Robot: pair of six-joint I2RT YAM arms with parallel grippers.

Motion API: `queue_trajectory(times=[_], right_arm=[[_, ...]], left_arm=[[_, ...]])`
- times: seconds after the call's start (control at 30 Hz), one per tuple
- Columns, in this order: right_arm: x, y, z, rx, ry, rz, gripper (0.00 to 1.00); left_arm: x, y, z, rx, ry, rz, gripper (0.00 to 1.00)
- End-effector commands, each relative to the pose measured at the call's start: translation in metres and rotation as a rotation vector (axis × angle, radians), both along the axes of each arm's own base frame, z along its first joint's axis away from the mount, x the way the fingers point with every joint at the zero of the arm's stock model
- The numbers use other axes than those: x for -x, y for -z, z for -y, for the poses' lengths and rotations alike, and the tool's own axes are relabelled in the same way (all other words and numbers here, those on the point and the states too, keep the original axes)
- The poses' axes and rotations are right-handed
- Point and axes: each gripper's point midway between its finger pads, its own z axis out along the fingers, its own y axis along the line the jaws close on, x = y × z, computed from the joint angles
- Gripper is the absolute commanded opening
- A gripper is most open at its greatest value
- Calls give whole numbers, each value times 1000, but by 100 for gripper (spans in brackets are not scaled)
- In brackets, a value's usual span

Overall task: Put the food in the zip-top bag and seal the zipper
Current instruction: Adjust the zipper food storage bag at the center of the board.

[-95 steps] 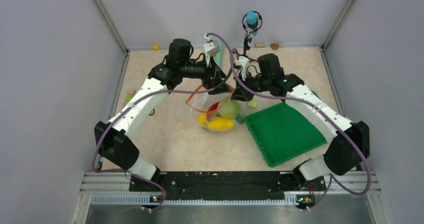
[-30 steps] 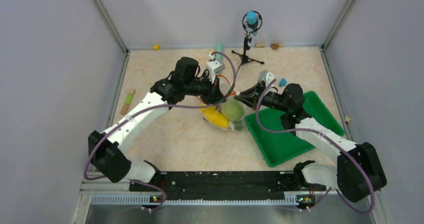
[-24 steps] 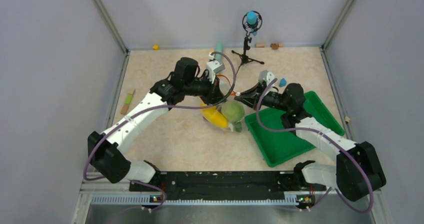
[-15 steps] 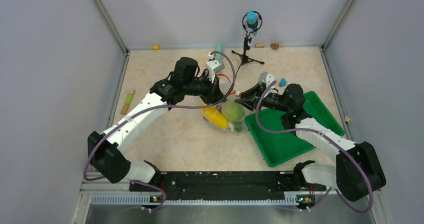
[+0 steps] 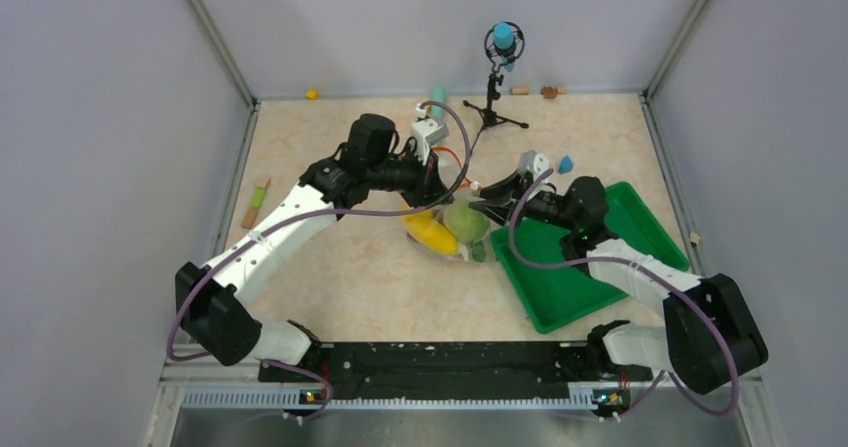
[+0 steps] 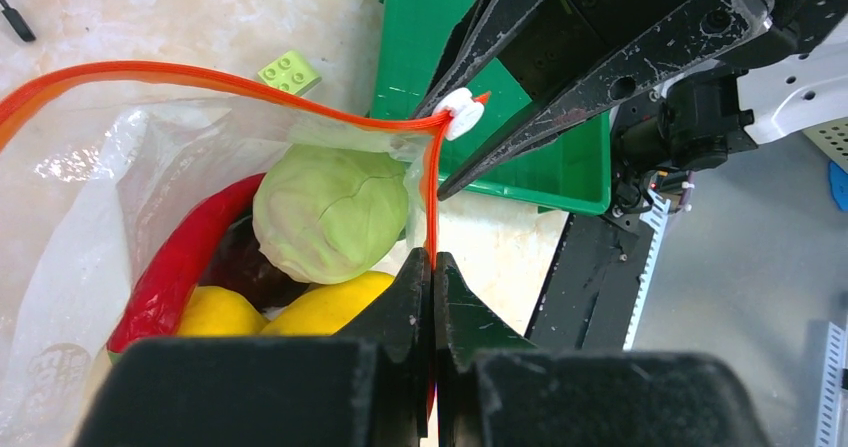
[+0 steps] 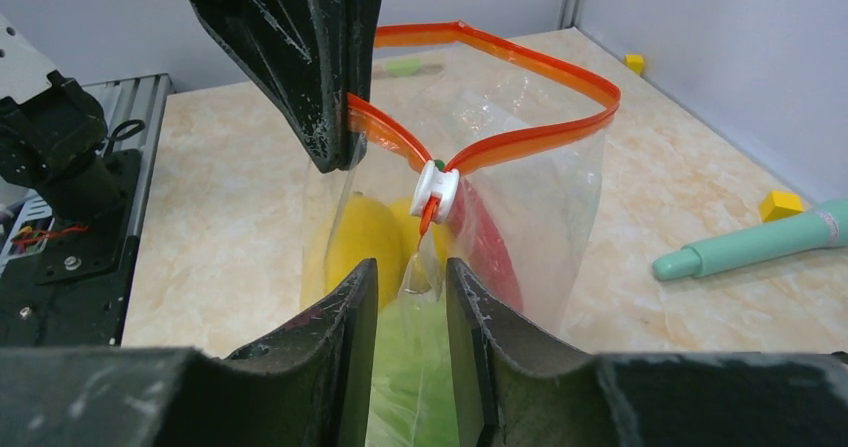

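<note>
Bag loaded, mouth partly open, zipper not yet run shut.

Top view: the zip-top bag [image 5: 447, 225] stands on the table [image 5: 350, 267] just left of the green tray [image 5: 590, 267], gripped from one side, which lifts its mouth off the table; open table lies to the bag's left and near side. Left wrist: the left fingers [image 6: 400, 302] are clenched on the zipper [image 6: 200, 75], anchoring the strip, and the food [image 6: 330, 212] sits inside the bag. Right wrist: the right fingers [image 7: 345, 337] stand parted and grasp nothing, just short of the slider [image 7: 437, 185], with the strip's open loop beyond it.
</note>
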Motion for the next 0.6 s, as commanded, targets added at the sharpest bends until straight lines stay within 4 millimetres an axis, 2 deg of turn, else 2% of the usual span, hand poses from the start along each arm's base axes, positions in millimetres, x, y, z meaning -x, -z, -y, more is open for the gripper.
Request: queue_trajectory(times=[0.0,0.33,0.37,0.5,0.57], right_arm=[[1,-25,-2,-79,-27,84,32],[-2,-31,-6,-110,-48,106,31],[-2,-31,-7,-108,-55,106,29],[-3,-28,-8,-103,-60,94,9],[-3,-30,-7,-108,-55,97,3]], left_arm=[[-2,-26,7,73,20,48,0],[2,-23,7,73,29,22,0],[2,-23,6,72,28,22,0],[3,-24,6,72,27,24,0],[3,-22,4,62,21,24,0]])
